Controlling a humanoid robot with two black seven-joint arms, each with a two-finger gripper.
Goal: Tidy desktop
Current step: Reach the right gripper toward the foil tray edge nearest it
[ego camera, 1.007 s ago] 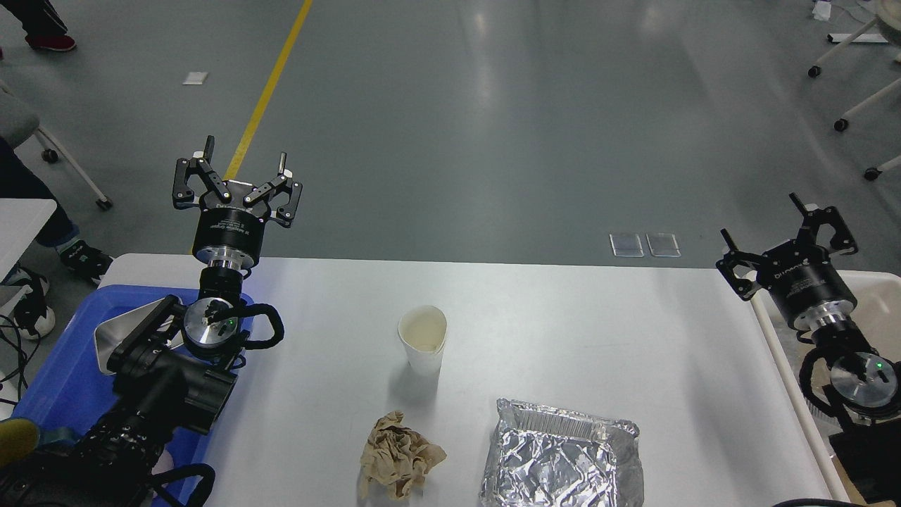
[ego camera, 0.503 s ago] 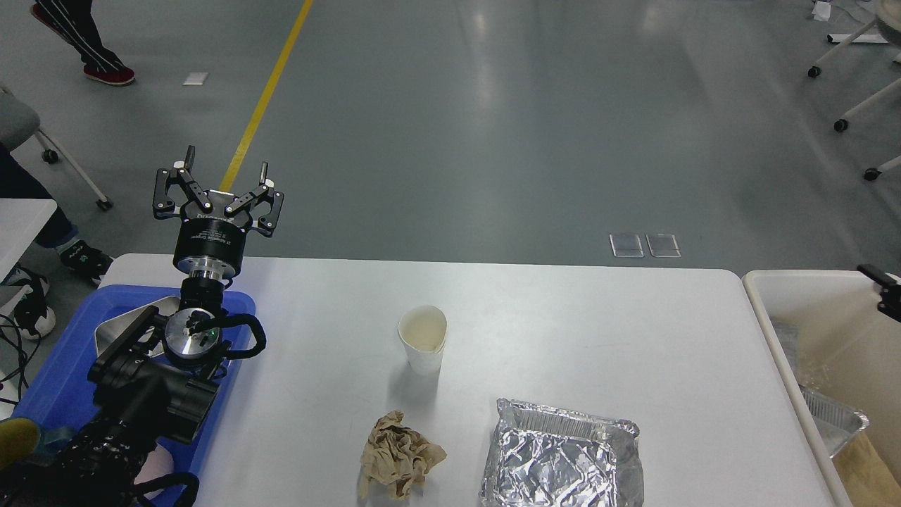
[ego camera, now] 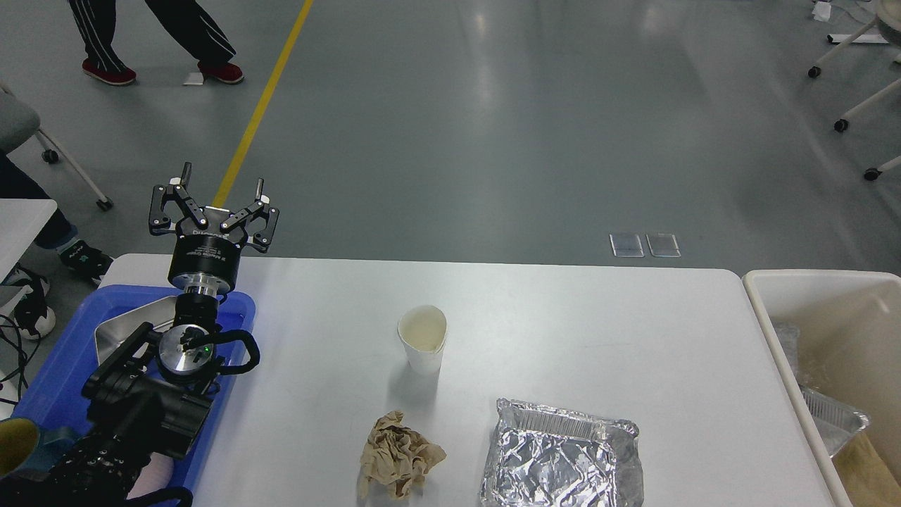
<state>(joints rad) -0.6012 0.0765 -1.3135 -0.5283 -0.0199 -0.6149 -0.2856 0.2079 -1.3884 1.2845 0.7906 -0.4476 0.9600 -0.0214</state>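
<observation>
The white desktop fills the lower part of the head view. On it stand a white paper cup near the middle, a crumpled brown paper napkin at the front, and a crushed foil tray to the napkin's right. My left gripper is open and empty, raised above the desktop's far left corner, over the blue tray. My right gripper is out of view.
The blue tray at the left holds a metal dish. A cream bin at the right edge holds a foil tray and brown paper. A person's legs cross the floor at far left. Rolling chair legs stand at far right.
My right arm has withdrawn out of view, uncovering the cream bin. My left gripper has moved left and slightly down, still open. A person has walked in at the top left.
</observation>
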